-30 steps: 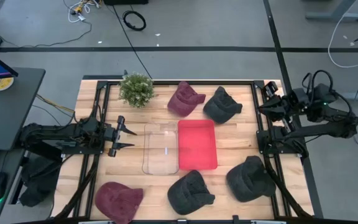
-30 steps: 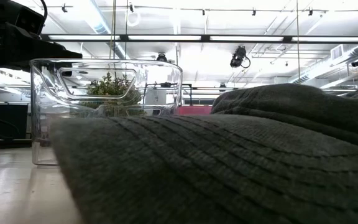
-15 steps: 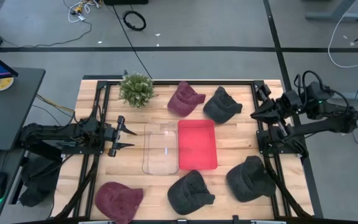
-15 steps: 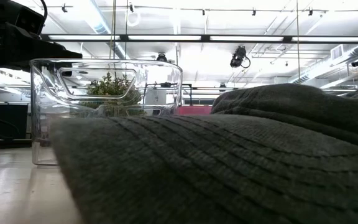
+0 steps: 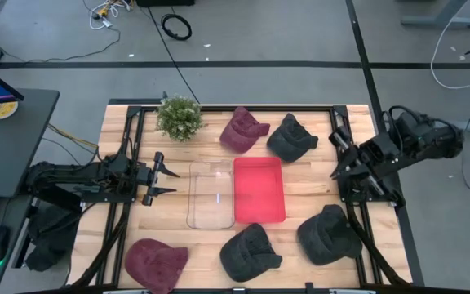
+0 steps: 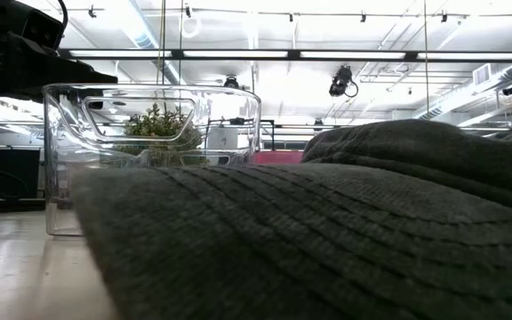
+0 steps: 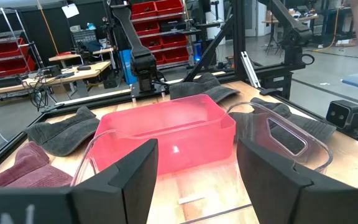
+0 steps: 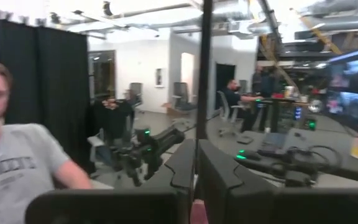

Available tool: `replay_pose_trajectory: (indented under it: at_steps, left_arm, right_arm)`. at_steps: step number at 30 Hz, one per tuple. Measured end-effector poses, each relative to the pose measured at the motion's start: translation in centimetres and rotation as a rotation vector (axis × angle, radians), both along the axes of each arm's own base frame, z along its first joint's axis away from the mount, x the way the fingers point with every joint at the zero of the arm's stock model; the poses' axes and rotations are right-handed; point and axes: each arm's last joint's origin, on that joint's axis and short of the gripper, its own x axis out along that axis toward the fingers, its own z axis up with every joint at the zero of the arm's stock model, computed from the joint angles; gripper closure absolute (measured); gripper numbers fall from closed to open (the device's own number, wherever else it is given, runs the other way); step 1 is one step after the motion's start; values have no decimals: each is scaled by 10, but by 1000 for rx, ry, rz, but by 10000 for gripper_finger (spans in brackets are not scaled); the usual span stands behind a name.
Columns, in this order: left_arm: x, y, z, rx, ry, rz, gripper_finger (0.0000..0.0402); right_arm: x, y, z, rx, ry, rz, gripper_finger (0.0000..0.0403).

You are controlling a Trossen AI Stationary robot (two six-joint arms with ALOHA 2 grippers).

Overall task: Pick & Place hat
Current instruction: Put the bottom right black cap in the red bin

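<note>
Several hats lie crown up on the wooden table: a maroon hat and a dark grey hat at the far side, a maroon hat and two dark grey hats at the near side. A red bin and a clear bin stand in the middle. My left gripper is open and empty, left of the clear bin. My right gripper is shut and empty at the table's right edge, above the table.
A small potted plant stands at the far left corner. Black frame rails run along the table's sides. In the low view a dark grey hat fills the foreground. A person shows beyond the table in the right wrist view.
My right arm has swung at the table's right edge, and its gripper has gone a little toward the near edge and turned. My left arm and all the hats have kept still.
</note>
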Motion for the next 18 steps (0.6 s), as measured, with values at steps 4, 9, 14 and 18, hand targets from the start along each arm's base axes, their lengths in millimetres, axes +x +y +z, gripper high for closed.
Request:
replay_pose_trajectory:
  at_steps: [4,9,14,18]
  left_arm:
    - [0,0,0,0,0,0,179]
    - [0,0,0,0,0,0,179]
    - [0,0,0,0,0,0,179]
    - [0,0,0,0,0,0,179]
  right_arm:
    - [5,12,6,-9,30,1,376]
    - [11,28,14,-41,81,-51,376]
    - [11,49,25,-51,94,-29,376]
    - [10,67,28,-80,113,-51,376]
